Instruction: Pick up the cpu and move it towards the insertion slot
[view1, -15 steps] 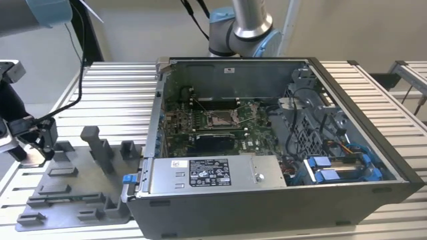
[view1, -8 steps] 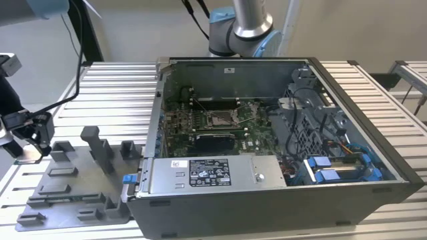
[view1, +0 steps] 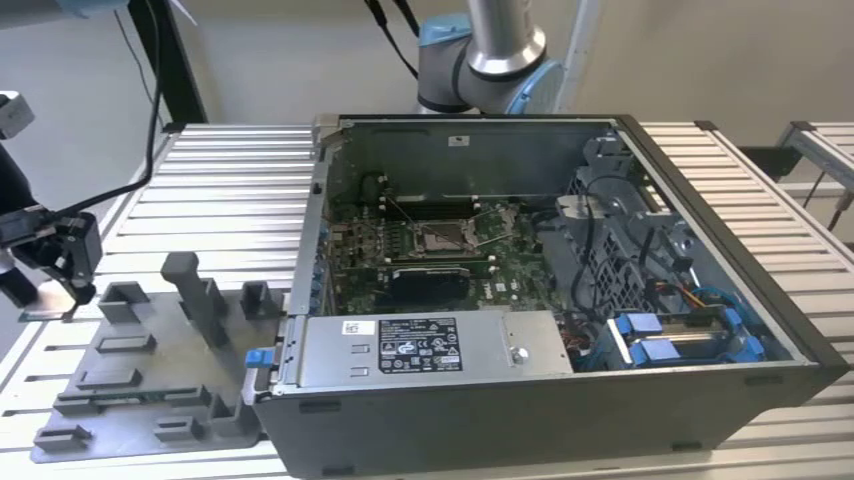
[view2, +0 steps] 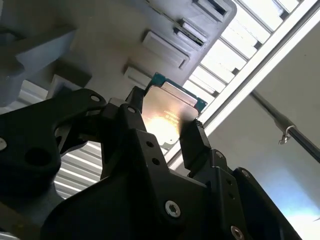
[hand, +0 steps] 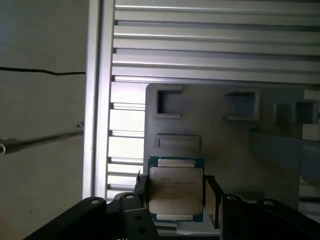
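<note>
- The claw (hand: 176, 200) is closed to a narrow gap and grips the chip (hand: 176, 187). One black finger (hand: 141, 192) presses on each of two opposite edges.
- The second wrist view shows the same grip, with the claw (view2: 162, 122) clamped around the chip (view2: 172, 100).
- The chip sits flat between the fingertips. In the first wrist view its silvery face is in sight, with a thin green border around the metal.
- Just past the chip, beyond the fingertips, lies the grey tray (hand: 220, 150) with its shallow rectangular pockets and raised blocks. The chip hangs clear of the tray.
- In the exterior view the claw (view1: 64, 265) hangs at the far corner of the tray (view1: 134, 400), at the exterior view's left. It is above the slatted metal table (view1: 214, 190).
- The socket (view1: 441, 237) is well apart from the claw, toward the exterior view's right. It has a shiny frame and a dark centre, and it sits on the green board (view1: 521, 280) inside the open computer case (view1: 534, 400).
- The arm (view1: 481, 50) rises behind the case, on the side away from the claw.
</note>
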